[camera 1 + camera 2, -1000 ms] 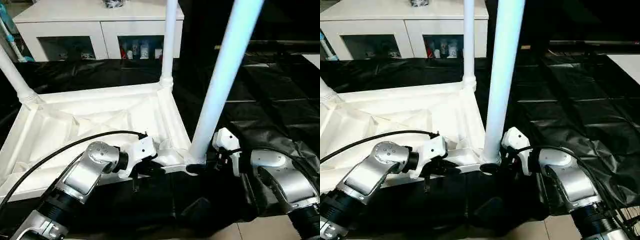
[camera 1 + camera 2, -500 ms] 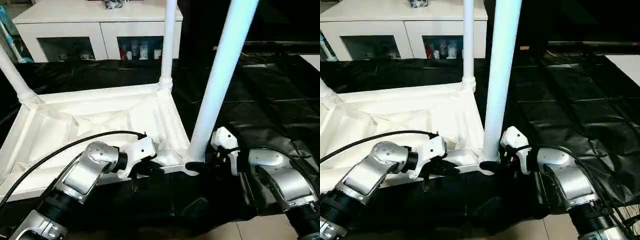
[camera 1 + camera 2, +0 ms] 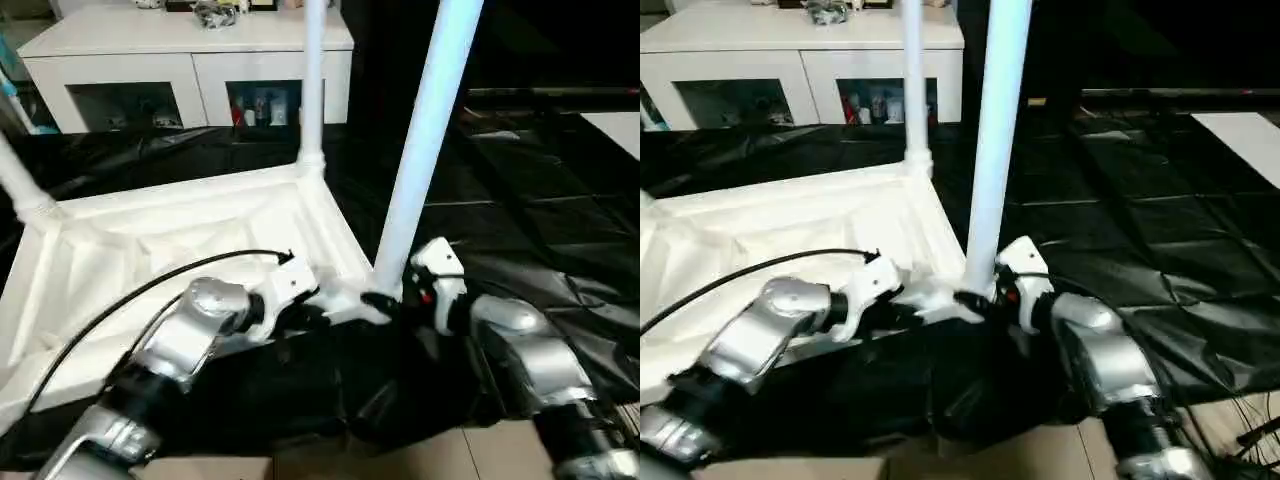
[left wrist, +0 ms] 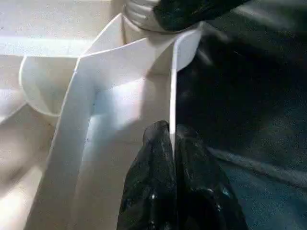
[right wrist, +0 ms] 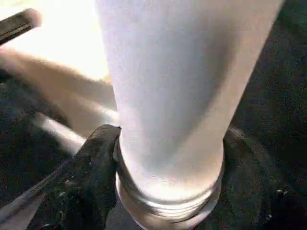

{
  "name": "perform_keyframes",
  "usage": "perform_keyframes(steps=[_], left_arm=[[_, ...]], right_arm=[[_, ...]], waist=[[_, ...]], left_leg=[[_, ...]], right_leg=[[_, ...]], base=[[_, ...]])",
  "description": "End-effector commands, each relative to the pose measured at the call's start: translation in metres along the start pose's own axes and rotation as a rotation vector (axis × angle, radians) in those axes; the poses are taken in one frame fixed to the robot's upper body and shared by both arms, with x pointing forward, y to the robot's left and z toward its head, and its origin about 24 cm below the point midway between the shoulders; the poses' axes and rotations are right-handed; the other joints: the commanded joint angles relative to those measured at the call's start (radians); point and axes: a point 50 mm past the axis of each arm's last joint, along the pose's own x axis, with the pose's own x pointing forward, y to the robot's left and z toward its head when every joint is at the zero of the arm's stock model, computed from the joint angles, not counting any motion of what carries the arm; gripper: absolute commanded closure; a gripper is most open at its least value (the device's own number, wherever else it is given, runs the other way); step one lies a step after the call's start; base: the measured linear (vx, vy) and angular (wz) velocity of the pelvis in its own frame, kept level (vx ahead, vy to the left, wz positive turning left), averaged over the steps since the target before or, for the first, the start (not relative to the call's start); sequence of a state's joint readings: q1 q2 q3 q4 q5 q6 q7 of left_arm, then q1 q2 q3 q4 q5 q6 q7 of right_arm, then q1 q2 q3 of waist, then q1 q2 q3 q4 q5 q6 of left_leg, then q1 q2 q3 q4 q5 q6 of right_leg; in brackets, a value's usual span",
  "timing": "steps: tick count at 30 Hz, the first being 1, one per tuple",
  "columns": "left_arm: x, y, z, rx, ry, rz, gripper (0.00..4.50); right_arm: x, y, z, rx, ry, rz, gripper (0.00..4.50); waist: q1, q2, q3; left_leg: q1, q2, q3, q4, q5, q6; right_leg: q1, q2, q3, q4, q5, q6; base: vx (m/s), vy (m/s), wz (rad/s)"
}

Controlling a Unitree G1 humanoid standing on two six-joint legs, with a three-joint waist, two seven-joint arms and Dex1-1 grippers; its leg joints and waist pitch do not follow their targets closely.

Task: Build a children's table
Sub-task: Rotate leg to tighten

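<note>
Item: white plastic children's table top (image 3: 180, 240), rectangular, lying upside down on black sheeting (image 3: 540, 210), ribbed underside up.

Legs: white tapered tube legs stand upright in corner sockets, near-right leg (image 3: 420, 150), far-right leg (image 3: 313, 80), left leg (image 3: 20, 185).

Left pincer (image 4: 170, 139): clenched on the thin rim wall of the top beside the near-right socket, likely steadying the top.

Right pincer (image 3: 385, 300): grasping the near-right leg at its base collar, a finger (image 5: 96, 163) on either side, probably to seat or twist it home.

Background: white cabinet (image 3: 190, 60) with glass doors.
</note>
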State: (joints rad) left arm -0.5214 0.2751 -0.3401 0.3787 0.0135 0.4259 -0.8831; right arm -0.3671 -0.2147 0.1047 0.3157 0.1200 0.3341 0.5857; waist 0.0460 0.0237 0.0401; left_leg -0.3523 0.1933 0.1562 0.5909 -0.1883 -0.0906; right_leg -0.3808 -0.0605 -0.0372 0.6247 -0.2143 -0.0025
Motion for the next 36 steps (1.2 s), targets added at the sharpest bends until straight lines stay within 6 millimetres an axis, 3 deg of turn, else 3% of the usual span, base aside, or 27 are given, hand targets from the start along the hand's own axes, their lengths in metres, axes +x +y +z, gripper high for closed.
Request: perform_keyframes(steps=[1, 2, 4, 8, 11, 18, 19, 21, 22, 27, 30, 31, 33, 35, 36], left_arm=[[0.019, 0.001, 0.001, -0.090, 0.016, 0.116, 4.50], [0.024, 0.002, 0.002, -0.114, 0.021, 0.147, 4.50], [0.034, 0.003, 0.003, -0.143, 0.038, 0.214, 4.50], [0.051, -0.001, 0.006, -0.147, 0.046, 0.268, 4.50], [0.053, -0.002, 0.009, -0.141, 0.039, 0.262, 4.50], [0.053, -0.004, 0.006, -0.101, 0.057, 0.221, 4.50], [0.053, -0.004, 0.006, -0.102, 0.056, 0.218, 4.50], [0.052, -0.005, 0.005, -0.096, 0.053, 0.197, 4.50], [0.051, -0.005, 0.004, -0.093, 0.055, 0.190, 4.50], [0.045, -0.005, 0.003, -0.063, 0.044, 0.157, 4.50], [0.040, -0.005, 0.002, -0.032, 0.039, 0.132, 4.50], [0.035, -0.007, -0.001, -0.016, 0.050, 0.096, 4.50], [0.031, -0.009, -0.003, 0.000, 0.049, 0.060, 4.50], [0.029, -0.010, -0.003, 0.016, 0.037, 0.037, 4.50], [0.026, -0.013, -0.003, 0.044, 0.019, -0.003, 4.50]], right_arm=[[0.023, 0.020, -0.010, 0.095, 0.044, -0.078, 1.78], [0.028, 0.023, -0.010, 0.122, 0.048, -0.130, 1.78], [0.038, 0.026, -0.013, 0.165, 0.070, -0.247, 1.78], [0.052, 0.030, -0.015, 0.242, 0.096, -0.423, 1.78], [0.054, 0.030, -0.012, 0.229, 0.091, -0.436, 1.78], [0.062, 0.040, -0.001, 0.191, 0.034, -0.345, 1.78], [0.062, 0.041, 0.000, 0.191, 0.027, -0.335, 1.43], [0.062, 0.042, 0.004, 0.177, -0.003, -0.310, 1.43], [0.062, 0.042, 0.006, 0.170, -0.013, -0.295, 1.20], [0.055, 0.032, 0.015, 0.070, -0.046, -0.254, 0.89], [0.047, 0.025, 0.020, -0.012, -0.055, -0.197, 0.70], [0.038, 0.021, 0.022, -0.079, -0.056, -0.111, 0.70], [0.028, 0.019, 0.023, -0.123, -0.063, -0.015, 0.70], [0.019, 0.019, 0.024, -0.163, -0.065, 0.065, 0.70], [0.011, 0.018, 0.022, -0.202, -0.062, 0.127, 0.70]], waist=[[-0.002, -0.004, -0.038], [-0.005, -0.004, -0.036], [-0.007, -0.002, -0.037], [-0.007, 0.004, -0.036], [-0.006, 0.005, -0.037], [-0.010, 0.004, -0.035], [-0.010, 0.003, -0.036], [-0.008, 0.003, -0.039], [-0.009, 0.002, -0.039], [-0.008, 0.000, -0.038], [-0.008, -0.002, -0.041], [-0.004, 0.002, -0.041], [-0.001, -0.003, -0.043], [-0.002, -0.001, -0.046], [0.002, -0.002, -0.048]], left_leg=[[0.002, 0.019, -0.004, -0.079, -0.279, -0.015], [0.005, 0.017, -0.004, -0.080, -0.290, -0.022], [0.005, 0.016, -0.008, -0.082, -0.309, -0.025], [0.018, 0.016, -0.008, -0.087, -0.362, -0.015], [0.013, 0.019, -0.010, -0.092, -0.362, -0.009], [0.007, 0.018, -0.014, -0.099, -0.387, 0.002], [0.008, 0.018, -0.014, -0.099, -0.385, 0.003], [0.003, 0.019, -0.012, -0.103, -0.345, 0.012], [0.000, 0.020, -0.012, -0.105, -0.333, 0.014], [-0.004, 0.022, -0.010, -0.105, -0.309, 0.023], [-0.008, 0.022, -0.006, -0.102, -0.265, 0.034], [-0.009, 0.024, -0.005, -0.102, -0.254, 0.039], [-0.011, 0.027, -0.001, -0.095, -0.220, 0.057], [-0.018, 0.024, 0.001, -0.091, -0.168, 0.066], [-0.016, 0.025, 0.001, -0.087, -0.149, 0.071]], right_leg=[[0.028, -0.065, 0.038, -0.101, -0.342, -0.172], [0.022, -0.064, 0.040, -0.104, -0.361, -0.167], [0.025, -0.066, 0.038, -0.107, -0.385, -0.154], [0.014, -0.067, 0.037, -0.124, -0.442, -0.128], [0.019, -0.068, 0.037, -0.123, -0.419, -0.118], [0.017, -0.074, 0.035, -0.133, -0.487, -0.088], [0.017, -0.074, 0.035, -0.134, -0.487, -0.088], [0.022, -0.075, 0.035, -0.133, -0.445, -0.095], [0.025, -0.075, 0.034, -0.132, -0.429, -0.099], [0.028, -0.077, 0.035, -0.131, -0.421, -0.110], [0.030, -0.074, 0.037, -0.127, -0.357, -0.123], [0.034, -0.074, 0.036, -0.124, -0.338, -0.130], [0.036, -0.072, 0.039, -0.119, -0.271, -0.142], [0.041, -0.071, 0.036, -0.112, -0.207, -0.162], [0.042, -0.071, 0.036, -0.111, -0.181, -0.169]], base=[[0.000, 0.000, 0.00], [0.000, 0.000, 0.00], [0.000, 0.000, 0.00], [0.000, 0.000, 0.00], [0.000, 0.000, 0.00], [0.000, 0.000, 0.00], [0.000, 0.000, 0.00], [0.000, 0.000, 0.00], [0.000, 0.000, 0.00], [0.000, 0.000, 0.00], [0.000, 0.000, 0.00], [0.000, 0.000, 0.00], [0.000, 0.000, 0.00], [0.000, 0.000, 0.00], [0.000, 0.000, 0.00]])
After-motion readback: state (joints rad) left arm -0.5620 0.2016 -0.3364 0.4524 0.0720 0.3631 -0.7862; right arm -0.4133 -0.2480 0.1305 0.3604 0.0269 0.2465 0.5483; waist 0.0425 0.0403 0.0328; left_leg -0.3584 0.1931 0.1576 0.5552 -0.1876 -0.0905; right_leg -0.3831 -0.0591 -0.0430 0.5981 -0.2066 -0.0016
